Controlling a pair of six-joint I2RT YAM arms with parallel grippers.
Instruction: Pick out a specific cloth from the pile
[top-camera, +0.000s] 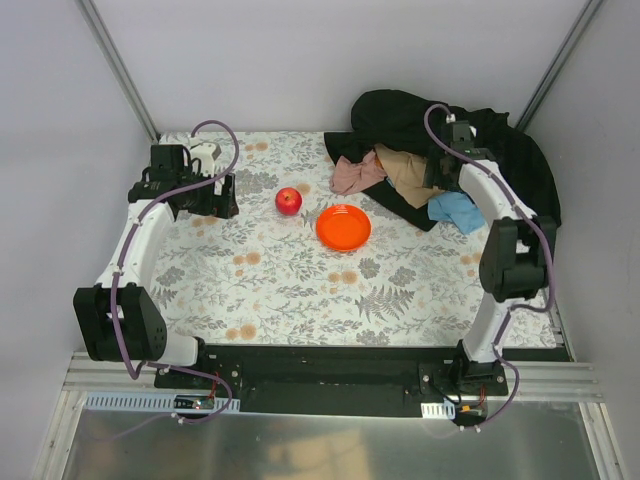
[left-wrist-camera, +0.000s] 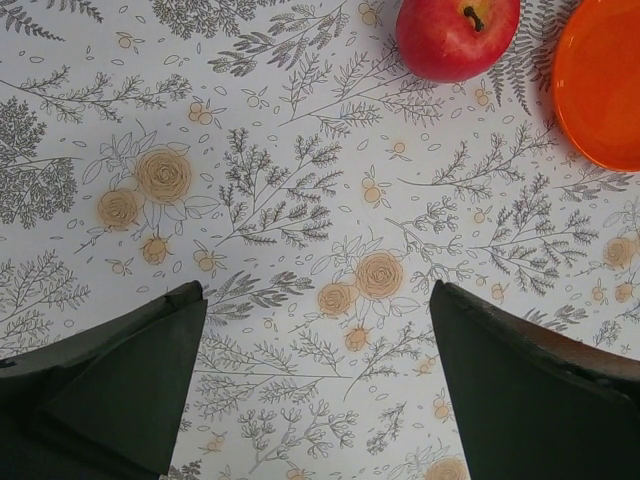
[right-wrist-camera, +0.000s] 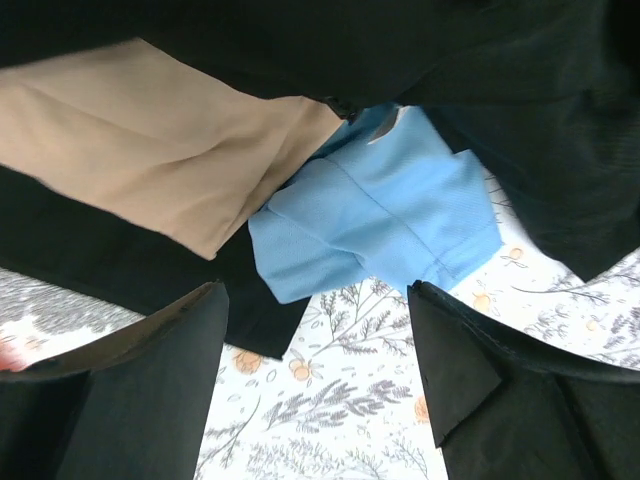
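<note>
The sky-blue cloth (top-camera: 456, 211) (right-wrist-camera: 385, 205) lies at the near edge of the pile (top-camera: 400, 115), partly tucked under the pile's large black fabric (right-wrist-camera: 520, 90) and next to a tan cloth (right-wrist-camera: 150, 140). A pink cloth (top-camera: 355, 172) lies on the pile's left side. My right gripper (top-camera: 438, 188) (right-wrist-camera: 315, 300) hangs open just short of the blue cloth, with only patterned tabletop between its fingers. Far to the left, my left gripper (top-camera: 215, 197) (left-wrist-camera: 318, 300) stands open over bare tabletop and holds nothing.
A red apple (top-camera: 288, 201) (left-wrist-camera: 458, 35) and an orange plate (top-camera: 343, 227) (left-wrist-camera: 605, 85) sit mid-table between the arms. White walls close in the floral-patterned table (top-camera: 280, 290) at the back and on both sides.
</note>
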